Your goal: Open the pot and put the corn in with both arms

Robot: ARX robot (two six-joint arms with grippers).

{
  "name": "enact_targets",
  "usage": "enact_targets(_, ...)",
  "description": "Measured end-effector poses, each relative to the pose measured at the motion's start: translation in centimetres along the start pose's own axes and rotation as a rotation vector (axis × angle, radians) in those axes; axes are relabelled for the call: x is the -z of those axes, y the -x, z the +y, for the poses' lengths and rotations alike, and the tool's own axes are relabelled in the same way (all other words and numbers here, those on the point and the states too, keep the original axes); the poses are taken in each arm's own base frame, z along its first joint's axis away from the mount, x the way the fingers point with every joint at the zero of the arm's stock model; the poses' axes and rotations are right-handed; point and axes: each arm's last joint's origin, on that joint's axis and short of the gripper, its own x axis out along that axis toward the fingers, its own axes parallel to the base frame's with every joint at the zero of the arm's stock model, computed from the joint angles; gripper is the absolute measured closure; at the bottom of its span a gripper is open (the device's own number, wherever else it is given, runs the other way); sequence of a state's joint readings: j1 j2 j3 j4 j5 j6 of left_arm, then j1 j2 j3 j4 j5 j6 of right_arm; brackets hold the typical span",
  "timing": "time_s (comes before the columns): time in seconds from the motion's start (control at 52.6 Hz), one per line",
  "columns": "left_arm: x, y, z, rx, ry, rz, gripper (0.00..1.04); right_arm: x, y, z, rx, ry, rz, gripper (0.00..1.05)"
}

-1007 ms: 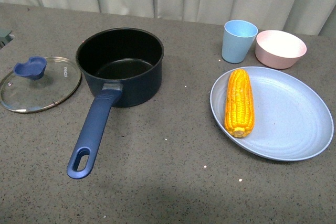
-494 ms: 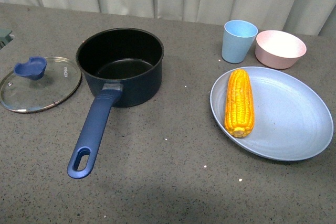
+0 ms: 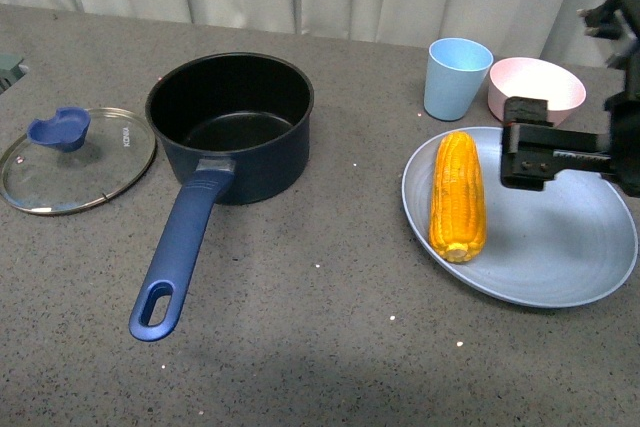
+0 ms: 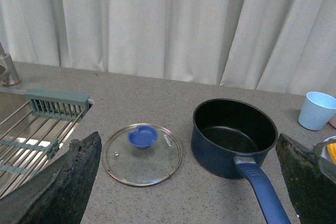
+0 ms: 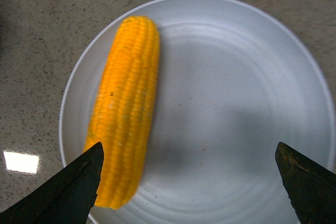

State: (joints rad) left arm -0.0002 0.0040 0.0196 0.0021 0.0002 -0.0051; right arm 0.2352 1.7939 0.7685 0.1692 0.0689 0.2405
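We are looking across a grey speckled worktop (image 3: 330,337) on which the dark navy pot (image 3: 230,127) is standing uncovered, its black interior showing and its long blue handle (image 3: 180,247) pointing back toward the robot. The glass lid (image 3: 75,162) is lying flat, knob up, just to the left of the pot; the left wrist view is showing a narrow gap between the two. The corn cob (image 3: 457,197) is lying on the left part of a pale blue plate (image 3: 560,257), well to the right of the pot, with its length running away from the robot and its blunt end nearest us. Behind the plate a light blue cup (image 3: 457,79) and a pink bowl (image 3: 537,92) are standing side by side, the cup on the left. The right gripper (image 3: 523,152) is hanging over the plate just to the right of the cob, and in its wrist view we are seeing its two fingers (image 5: 73,187) spread wide and holding nothing, with one tip overlapping the cob's blunt end; whether it is touching the cob, we cannot tell. The left gripper (image 4: 189,136) is not appearing in the front view; its own camera is showing its fingers (image 4: 58,182) likewise parted and empty, facing the lid and pot from a distance, with a metal drying rack (image 4: 26,135) off to one side and a white curtain (image 4: 157,24) behind.
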Motion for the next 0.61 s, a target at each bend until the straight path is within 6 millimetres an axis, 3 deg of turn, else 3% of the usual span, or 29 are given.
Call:
enact_targets(0.342, 0.0, 0.0, 0.0, 0.000, 0.000, 0.000, 0.06, -0.5, -4.3, 3.2, -0.039, -0.018, 0.107, 0.09)
enact_targets(0.608, 0.0, 0.0, 0.0, 0.000, 0.000, 0.000, 0.06, -0.3, -6.3, 3.7, -0.017, -0.042, 0.173, 0.09)
